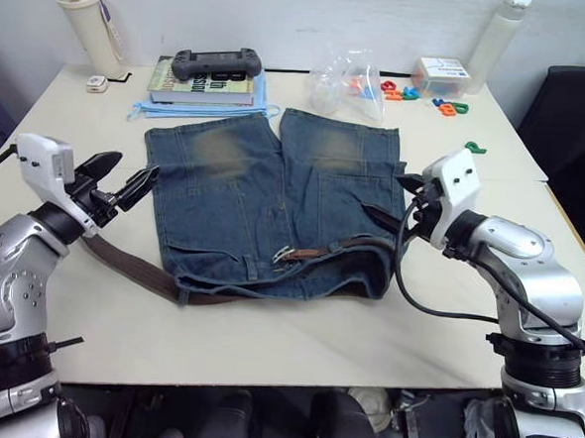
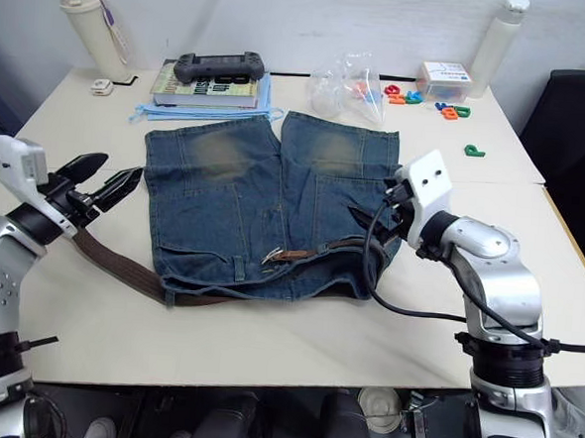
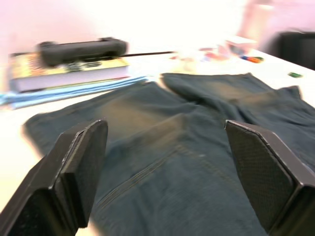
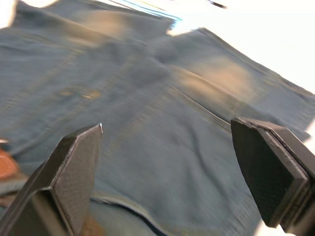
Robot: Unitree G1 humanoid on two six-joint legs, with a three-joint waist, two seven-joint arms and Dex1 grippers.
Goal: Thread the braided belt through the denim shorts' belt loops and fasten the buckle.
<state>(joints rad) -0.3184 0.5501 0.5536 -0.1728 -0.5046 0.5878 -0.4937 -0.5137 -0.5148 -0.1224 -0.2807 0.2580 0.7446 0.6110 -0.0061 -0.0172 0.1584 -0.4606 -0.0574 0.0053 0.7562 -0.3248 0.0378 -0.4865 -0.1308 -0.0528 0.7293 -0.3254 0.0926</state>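
Cream table [image 1: 265,346] holds denim shorts [image 1: 274,203] laid flat, waistband nearest. Braided belt [image 1: 131,267] runs along the waistband, its buckle [image 1: 283,254] seemingly near the middle. Left gripper [image 1: 126,184] and right gripper [image 1: 393,200] flank the shorts, fingers spread, empty.
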